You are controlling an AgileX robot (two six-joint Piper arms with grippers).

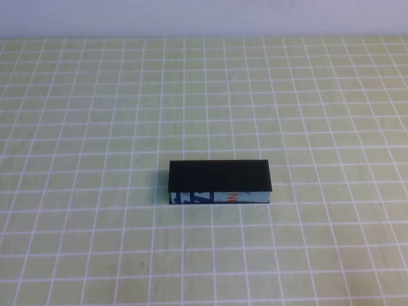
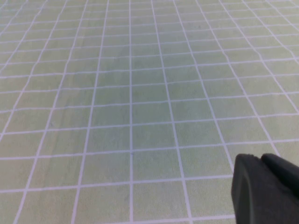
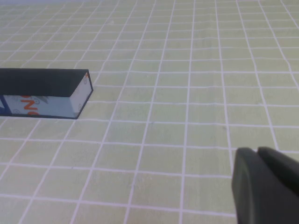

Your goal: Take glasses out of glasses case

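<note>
Left hand (image 2: 266, 191): only a dark piece of it shows at the corner of the left wrist view, low over bare surface (image 2: 140, 93). No object under or near it there. Can't tell how far open it is; nothing visibly held. It doesn't appear in the high view.

Case (image 1: 220, 183): sits about mid-surface, slightly toward the near edge, long axis parallel to that edge. Lid is down flat, black top facing up. Pale front side faces the near edge, with blue lettering on its left part and an orange-red mark near the middle. Nothing is touching it, and it's well clear of all four surface edges.

Glasses: not visible in any view; with the lid closed, can't tell what the case holds.

Right hand (image 3: 268, 186): same story, a dark piece at the corner of the right wrist view, low over the surface. Can't tell its opening; nothing visibly held. The case's right end (image 3: 44, 93) is in that view, well apart from the hand, with several grid squares of bare surface between them. Its short end face is pale with a dark rim. Not in the high view either.

Surface: yellow-green with a white grid, pale wall along the far edge.
</note>
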